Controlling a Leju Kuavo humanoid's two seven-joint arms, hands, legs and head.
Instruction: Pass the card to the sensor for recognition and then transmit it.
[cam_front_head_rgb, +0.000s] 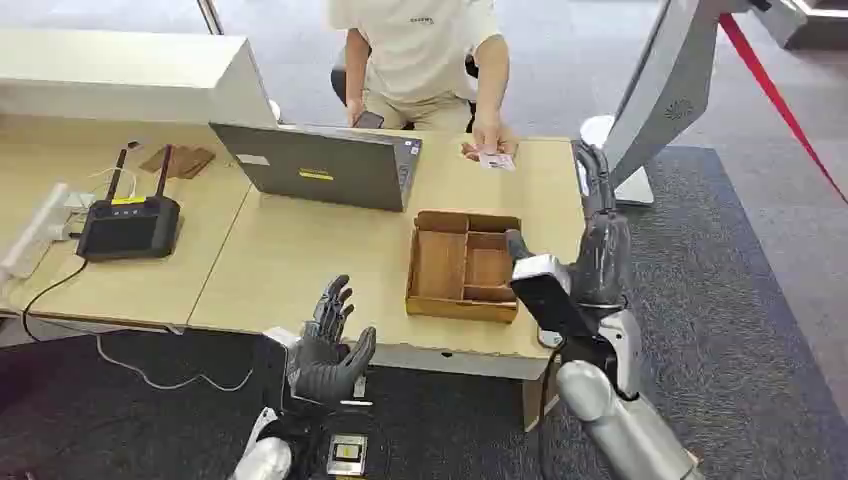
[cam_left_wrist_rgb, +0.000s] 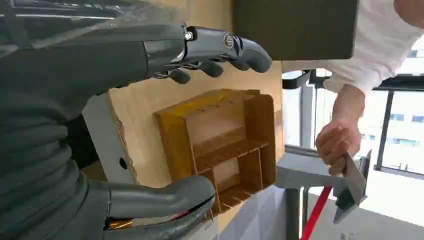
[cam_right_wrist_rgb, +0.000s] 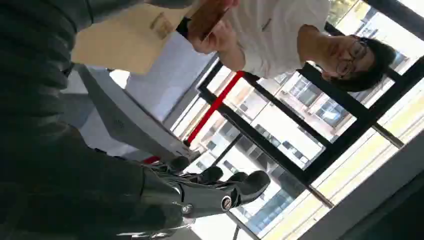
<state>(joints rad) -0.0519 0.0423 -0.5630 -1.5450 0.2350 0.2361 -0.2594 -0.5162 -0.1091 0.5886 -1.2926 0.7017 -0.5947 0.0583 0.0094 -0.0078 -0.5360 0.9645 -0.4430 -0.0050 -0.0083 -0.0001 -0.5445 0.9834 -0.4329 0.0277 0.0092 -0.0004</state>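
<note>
Fingers of my right hand (cam_front_head_rgb: 596, 185) stretch straight out and apart, holding nothing, raised above the desk (cam_front_head_rgb: 300, 265) just past the right side of the wooden tray (cam_front_head_rgb: 462, 264) and reaching toward the far right corner. My right forearm rises steeply from below, its wrist camera box level with the tray's near right corner. In the right wrist view those same fingers (cam_right_wrist_rgb: 235, 187) lie extended with empty air between them.

My left hand (cam_front_head_rgb: 328, 345) hovers at the near desk edge, to the left of the tray, fingers spread and pointing upward, the thumb splayed to the side; it grips nothing. The left wrist view shows the thumb and fingers held wide apart with the tray between them in the background.

The card (cam_front_head_rgb: 496, 160) is small, pale and pinkish, held just above the far edge of the desk beyond the tray, in the fingertips of a person who holds it out. The tray has 3 compartments. An open grey laptop (cam_front_head_rgb: 325, 163) stands left of the card.
</note>
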